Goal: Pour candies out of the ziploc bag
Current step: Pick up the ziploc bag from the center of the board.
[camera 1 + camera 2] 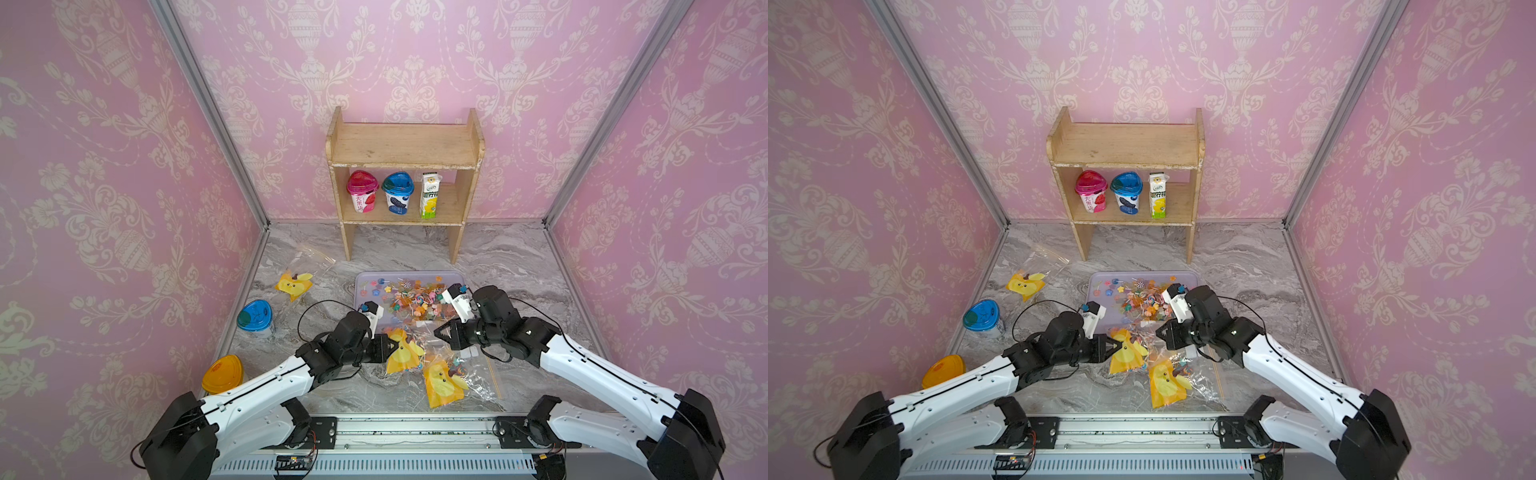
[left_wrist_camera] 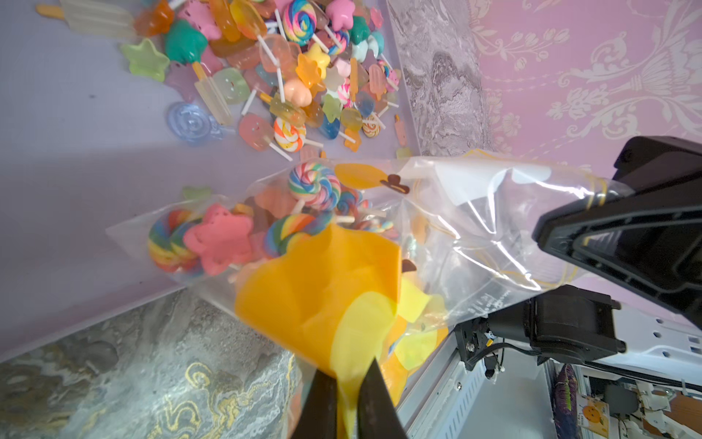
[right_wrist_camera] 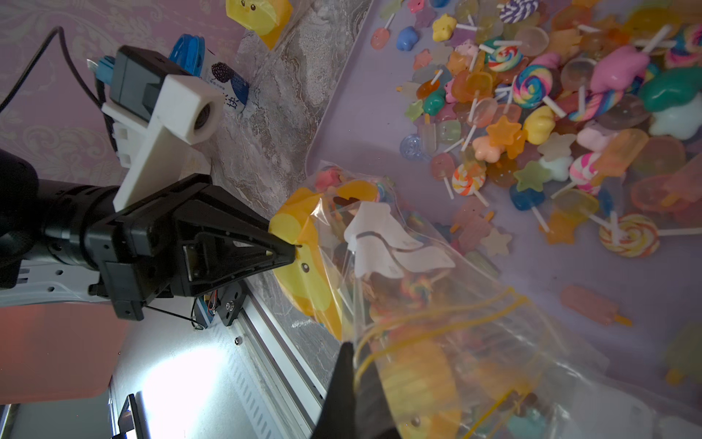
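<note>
A clear ziploc bag (image 1: 405, 351) printed with a yellow duck hangs between my two grippers at the front edge of the lilac tray (image 1: 365, 279). My left gripper (image 1: 392, 343) (image 2: 347, 371) is shut on the bag's yellow printed corner. My right gripper (image 1: 436, 332) (image 3: 355, 353) is shut on the bag's opposite edge by the yellow zip line. Candies (image 2: 224, 239), swirl lollipops and a pink star, still lie inside the bag (image 2: 456, 228), bunched at the end over the tray. A heap of loose candies (image 1: 411, 299) (image 3: 551, 114) covers the tray.
A second duck bag (image 1: 446, 382) with candies lies near the table's front edge. An emptied one (image 1: 295, 284) lies at the left. A blue-lidded cup (image 1: 255, 318) and an orange-lidded cup (image 1: 222, 374) stand at the left. A wooden shelf (image 1: 405, 166) with cartons stands behind.
</note>
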You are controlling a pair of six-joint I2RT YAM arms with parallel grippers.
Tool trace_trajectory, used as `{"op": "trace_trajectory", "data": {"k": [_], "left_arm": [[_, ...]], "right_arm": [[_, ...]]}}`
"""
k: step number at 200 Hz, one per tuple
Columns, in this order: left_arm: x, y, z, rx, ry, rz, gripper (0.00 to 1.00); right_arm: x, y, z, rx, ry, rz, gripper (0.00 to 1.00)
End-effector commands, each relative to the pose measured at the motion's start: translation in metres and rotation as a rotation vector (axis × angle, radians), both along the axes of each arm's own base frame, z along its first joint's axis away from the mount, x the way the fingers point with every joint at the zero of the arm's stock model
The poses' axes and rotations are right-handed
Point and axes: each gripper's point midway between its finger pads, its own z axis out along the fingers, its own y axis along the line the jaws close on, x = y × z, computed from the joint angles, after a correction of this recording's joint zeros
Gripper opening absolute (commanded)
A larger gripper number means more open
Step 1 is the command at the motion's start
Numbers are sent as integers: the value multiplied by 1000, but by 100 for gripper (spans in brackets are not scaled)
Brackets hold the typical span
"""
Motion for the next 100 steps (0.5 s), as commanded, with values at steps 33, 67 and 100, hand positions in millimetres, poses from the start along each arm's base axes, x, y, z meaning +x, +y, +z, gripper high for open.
{"op": "trace_trajectory", "data": {"k": [33,67,100], "left_arm": [[32,8,36,5,-120,22,0],[48,14,47,1,-148,43,0],[64,18,57,2,-175,64,0]], "right_arm": [[20,8,27,-38,-93,40,0],[31,10,29,-48,-103,41,0],[41,10,22,-57,-94,30,0]]}}
